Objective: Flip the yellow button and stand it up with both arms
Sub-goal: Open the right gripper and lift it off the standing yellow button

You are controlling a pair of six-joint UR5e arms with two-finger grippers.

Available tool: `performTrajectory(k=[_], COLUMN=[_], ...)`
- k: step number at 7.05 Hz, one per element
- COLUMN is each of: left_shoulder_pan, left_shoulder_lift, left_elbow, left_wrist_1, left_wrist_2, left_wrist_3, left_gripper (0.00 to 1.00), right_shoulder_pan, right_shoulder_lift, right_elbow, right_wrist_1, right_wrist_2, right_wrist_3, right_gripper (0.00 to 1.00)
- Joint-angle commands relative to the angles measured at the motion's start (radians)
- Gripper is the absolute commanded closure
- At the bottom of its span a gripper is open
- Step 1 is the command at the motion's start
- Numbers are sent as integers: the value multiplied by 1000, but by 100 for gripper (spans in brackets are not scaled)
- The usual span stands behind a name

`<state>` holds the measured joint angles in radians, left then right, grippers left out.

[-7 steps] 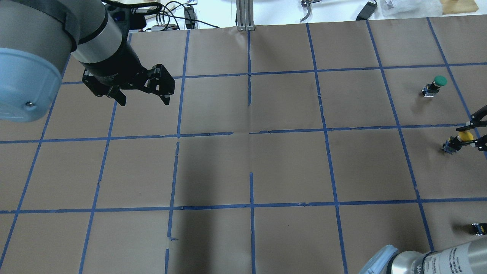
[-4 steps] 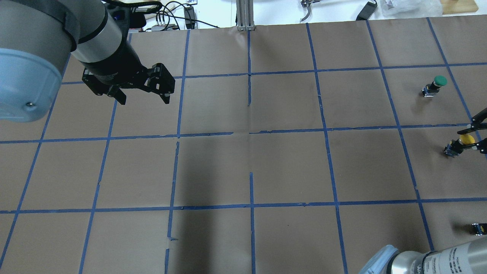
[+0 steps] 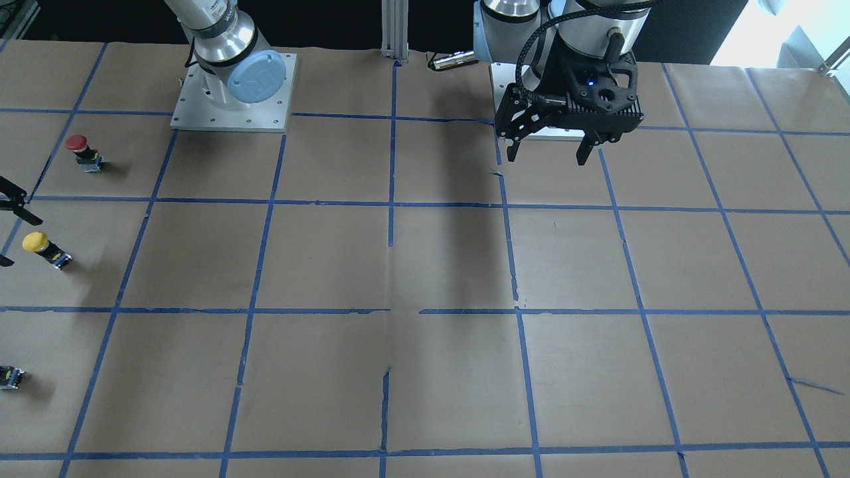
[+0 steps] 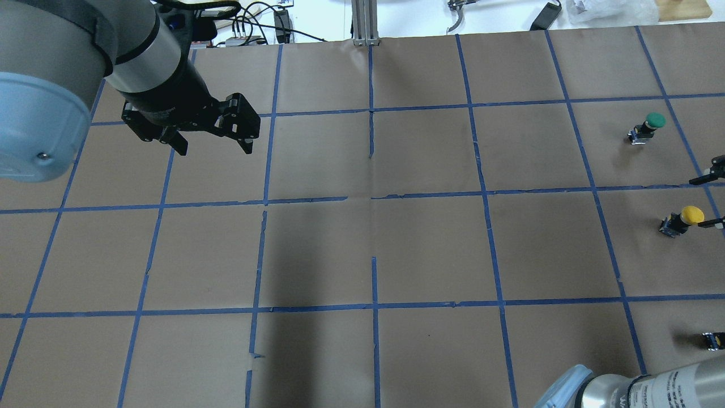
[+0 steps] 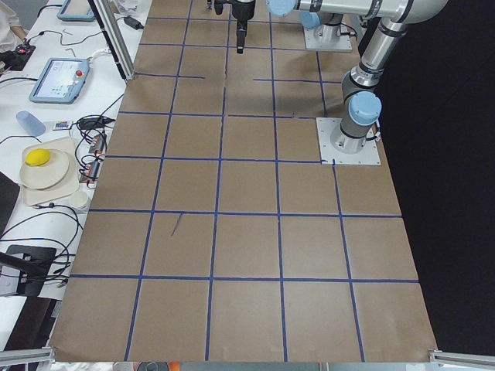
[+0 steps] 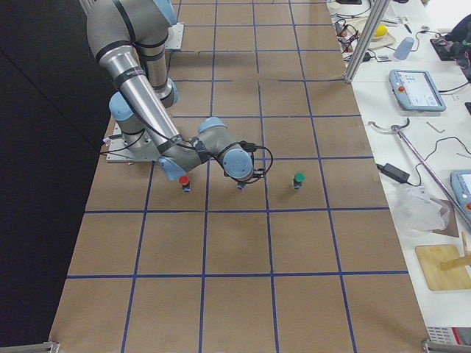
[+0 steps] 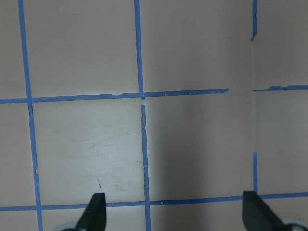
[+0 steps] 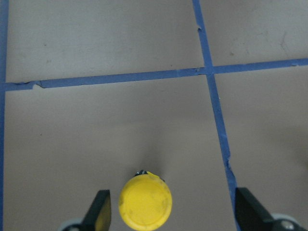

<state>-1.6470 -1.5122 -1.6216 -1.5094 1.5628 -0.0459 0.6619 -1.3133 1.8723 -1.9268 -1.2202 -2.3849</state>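
The yellow button (image 4: 682, 218) stands cap up on the brown paper at the far right of the overhead view, free of any grip. It also shows in the front view (image 3: 40, 247) and, from above, in the right wrist view (image 8: 145, 203). My right gripper (image 4: 705, 203) is open. Its fingers stand on either side of the button, apart from it, in the right wrist view (image 8: 174, 211). My left gripper (image 4: 215, 148) is open and empty and hangs above the paper far away at the left. It also shows in the front view (image 3: 546, 158) and the left wrist view (image 7: 175, 214).
A green button (image 4: 648, 126) stands one square beyond the yellow one. A red button (image 3: 81, 151) stands one square nearer the robot; only its base (image 4: 712, 340) shows in the overhead view. Blue tape lines grid the paper. Cables and tools lie beyond the far edge.
My right gripper was closed around the yellow button. It has opened and drawn back toward the right edge. The button now stands free, slightly nearer the robot. The left arm has barely moved.
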Motion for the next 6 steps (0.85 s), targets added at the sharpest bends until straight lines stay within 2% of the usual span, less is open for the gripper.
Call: performTrajectory(k=[1, 2, 3, 4, 5, 6], left_shoulder_pan=[0, 1, 0, 1, 0, -2], left_shoulder_lift=[3, 3, 1, 1, 3, 3], left_elbow=[-1, -1, -3, -3, -3, 2], left_wrist_1=[0, 0, 0, 0, -2, 0], left_wrist_2=[2, -1, -3, -3, 2, -1], left_wrist_3=[1, 1, 3, 3, 3, 1], left_gripper=[0, 0, 0, 0, 0, 0], right_shoulder_pan=[16, 43, 53, 82, 187, 335], right_shoulder_lift=[-148, -220, -269, -305, -323, -337], right_elbow=[-7, -7, -9, -16, -39, -77], right_wrist_1=[2, 43, 93, 95, 100, 95], right_wrist_2=[-4, -11, -59, -76, -81, -201], right_wrist_3=[274, 423, 576, 687, 892, 1055], right_gripper=[8, 3, 1, 0, 0, 0])
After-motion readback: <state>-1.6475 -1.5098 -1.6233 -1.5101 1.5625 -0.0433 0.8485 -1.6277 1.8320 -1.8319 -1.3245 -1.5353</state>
